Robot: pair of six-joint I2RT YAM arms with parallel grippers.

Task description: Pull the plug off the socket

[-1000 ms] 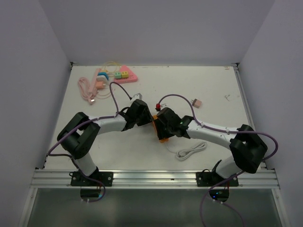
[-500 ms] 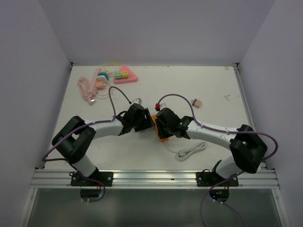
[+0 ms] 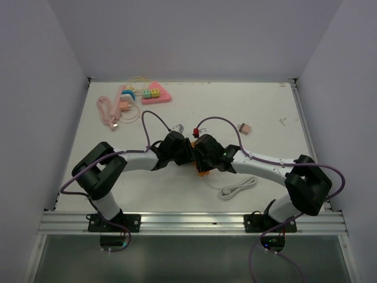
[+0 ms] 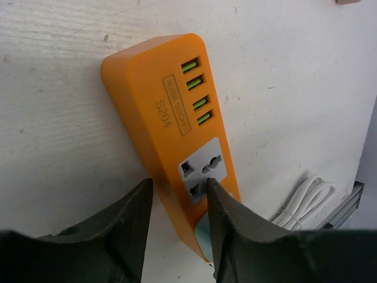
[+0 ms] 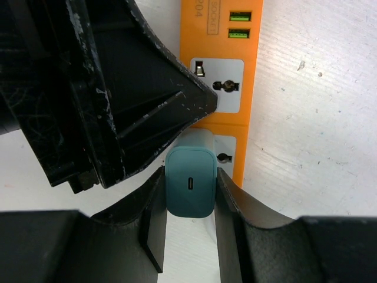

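The orange power strip (image 4: 147,94) lies flat in the middle of the counter (image 3: 265,112), and both arms meet over it. In the right wrist view the teal plug (image 5: 189,183) sits in the socket at the strip's 6 o'clock end. Its single small port faces the camera. The right fingers (image 5: 154,218) are closed narrowly on the plug, 1 pad flat against each of its sides. The black body of the other arm fills that view from 9 o'clock, and 1 pointed tip rests on the white socket plate just past the plug. In the left wrist view the left fingers (image 4: 126,236) stand a narrow gap apart at the strip's 6 o'clock end. The 1 toward 3 o'clock lies over the white socket face, and the other sits at the strip's 9 o'clock edge. Part of the strip shows in the gap between them. I cannot tell whether they pinch it. The strip's 4 green ports (image 4: 196,91) lie farther along, toward 12 o'clock. From above, a coiled white cable (image 3: 237,188) lies near the strip at 5 o'clock. A small pink block (image 3: 244,128) sits at 2 o'clock, and a pink cable (image 3: 109,113) and a pink triangular toy (image 3: 154,93) lie well apart at 10 and 11 o'clock.
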